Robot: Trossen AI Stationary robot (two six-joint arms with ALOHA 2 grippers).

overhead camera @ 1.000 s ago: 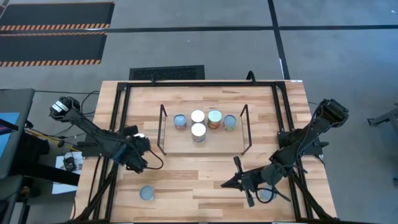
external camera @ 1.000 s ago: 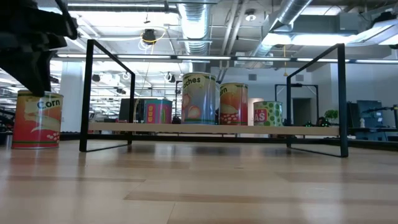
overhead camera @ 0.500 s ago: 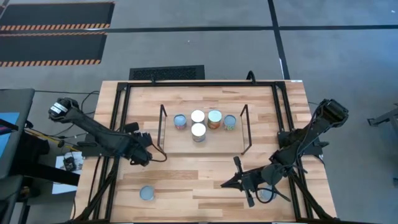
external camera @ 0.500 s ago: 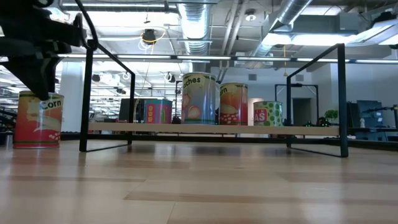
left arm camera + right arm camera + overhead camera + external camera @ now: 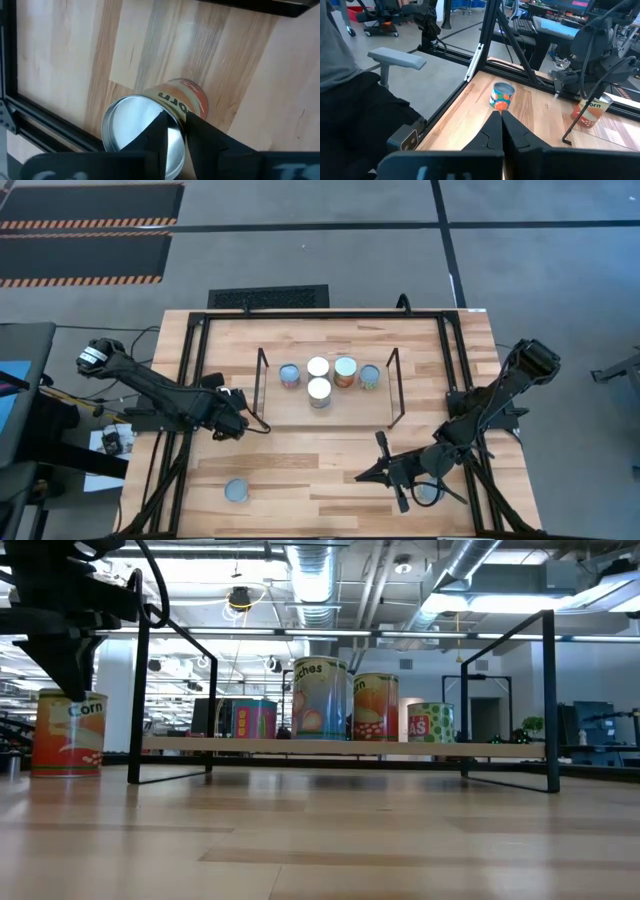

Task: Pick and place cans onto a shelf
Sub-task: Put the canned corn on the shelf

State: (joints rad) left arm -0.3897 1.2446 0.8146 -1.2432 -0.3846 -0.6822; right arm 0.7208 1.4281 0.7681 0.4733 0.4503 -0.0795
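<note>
Left pincer (image 5: 232,423): mine, centre-left, closed on corn can (image 5: 67,732). Right pincer (image 5: 372,474): lower right, fingers together, empty. Shelf (image 5: 350,408): five cans aboard.

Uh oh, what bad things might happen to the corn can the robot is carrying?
The left pincer holds the corn can close to the shelf and its black wire upright; the can might bump that frame. It may also slip. On the shelf, five cans already stand close together, so it could knock one.
</note>
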